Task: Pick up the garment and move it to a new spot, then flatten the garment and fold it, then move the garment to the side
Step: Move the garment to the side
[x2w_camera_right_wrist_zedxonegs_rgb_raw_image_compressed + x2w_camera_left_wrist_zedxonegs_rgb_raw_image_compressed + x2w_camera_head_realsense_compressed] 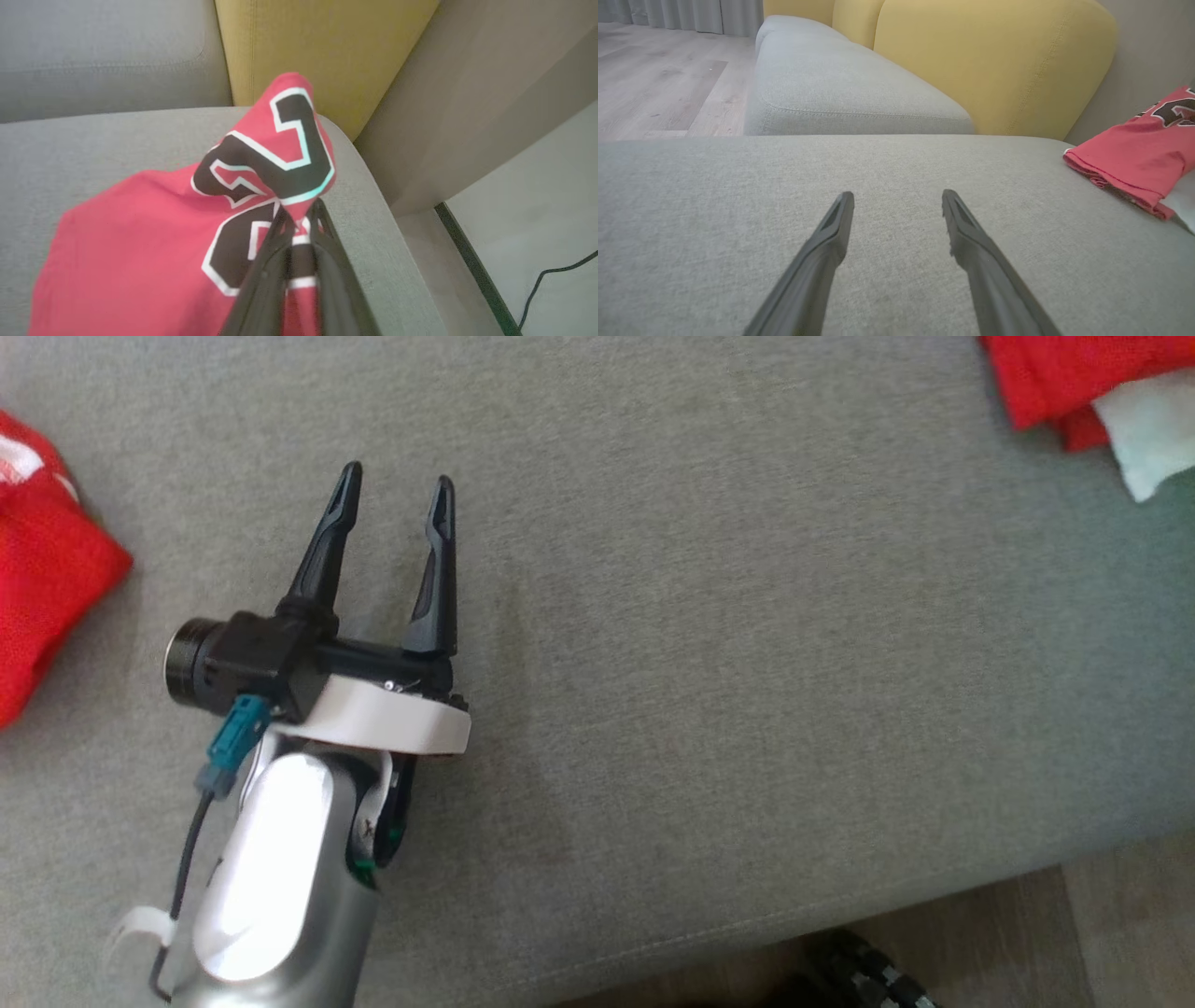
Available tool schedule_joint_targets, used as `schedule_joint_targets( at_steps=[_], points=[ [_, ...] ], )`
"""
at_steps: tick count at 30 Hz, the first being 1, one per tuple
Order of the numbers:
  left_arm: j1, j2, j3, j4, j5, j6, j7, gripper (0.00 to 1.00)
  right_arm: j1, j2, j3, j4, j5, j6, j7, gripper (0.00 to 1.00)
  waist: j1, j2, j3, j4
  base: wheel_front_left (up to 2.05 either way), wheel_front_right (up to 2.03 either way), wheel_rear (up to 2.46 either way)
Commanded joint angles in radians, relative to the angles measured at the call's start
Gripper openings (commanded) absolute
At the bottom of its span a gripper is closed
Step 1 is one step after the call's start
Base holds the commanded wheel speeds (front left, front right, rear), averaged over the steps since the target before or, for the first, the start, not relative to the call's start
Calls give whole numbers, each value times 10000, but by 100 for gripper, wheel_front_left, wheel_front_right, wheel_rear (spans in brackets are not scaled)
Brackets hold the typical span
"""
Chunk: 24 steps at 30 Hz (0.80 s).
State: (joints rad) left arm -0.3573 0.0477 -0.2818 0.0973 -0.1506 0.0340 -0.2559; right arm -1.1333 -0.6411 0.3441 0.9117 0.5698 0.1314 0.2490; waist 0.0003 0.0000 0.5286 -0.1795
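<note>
The garment [140, 233] is a red jersey with black, white-edged numerals, lying at the end of the grey sofa seat [70, 154]. My right gripper [299, 212] is shut on a fold of it, and that fold stands pulled up above the rest. The same garment shows at the head view's top right corner [1074, 383] and at the right edge of the left wrist view [1134, 158]. My left gripper [397, 481] stands open over bare seat fabric, well apart from the garment, with nothing between its fingers [898, 196].
Another red cloth [47, 588] lies at the seat's left edge. A pale cloth [1153, 429] lies against the garment. Yellow back cushions [994, 60] rise behind the seat. The seat's front edge [840, 915] drops to wooden floor [1074, 933]. A cable [560, 270] runs on the floor beside the sofa.
</note>
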Motion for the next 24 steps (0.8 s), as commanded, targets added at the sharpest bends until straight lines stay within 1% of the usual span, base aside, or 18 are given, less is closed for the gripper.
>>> schedule_joint_targets(
  at_steps=[1,3,4,5,6,11,15,20,21,24],
  points=[
    [-165,52,208,-322,118,-34,-59,100,-140,-292,-112,87,-302,-7,-174,0,-3,0,142,120,0,0,0],
    [-182,50,195,-322,110,-22,-59,100,-333,-218,-241,645,-757,-7,-336,0,-3,0,148,186,0,0,0],
    [-182,49,186,-323,94,-14,-59,100,-404,-165,-256,878,-1011,-7,-420,34,-3,0,128,227,0,0,0],
    [-184,47,184,-335,65,-1,-59,100,-470,-86,-299,1058,-1202,-7,-550,85,-3,0,101,268,0,0,0],
    [-187,45,174,-345,31,3,-59,100,-524,-2,-361,1242,-1365,-7,-667,100,-3,0,56,317,0,0,0],
    [-94,35,186,-432,-200,34,-59,100,-756,99,-538,2069,-2573,-7,-1304,100,-3,0,-473,608,0,0,0],
    [160,30,256,-507,-457,99,-59,100,-707,401,-575,2216,-3085,-7,-1864,100,-3,0,-1311,898,0,0,0],
    [763,28,473,-524,-753,156,-59,100,-42,1114,-303,1617,-2986,-7,-2506,100,-3,0,-2674,1236,0,0,0],
    [898,28,520,-501,-788,138,-59,100,183,1149,-133,1405,-3057,-7,-2668,100,-3,0,-3006,1330,0,0,0],
    [1308,27,727,-386,-814,77,-59,100,986,1354,54,593,-2646,-7,-3161,100,-3,0,-3867,1566,0,0,0]
  ],
)
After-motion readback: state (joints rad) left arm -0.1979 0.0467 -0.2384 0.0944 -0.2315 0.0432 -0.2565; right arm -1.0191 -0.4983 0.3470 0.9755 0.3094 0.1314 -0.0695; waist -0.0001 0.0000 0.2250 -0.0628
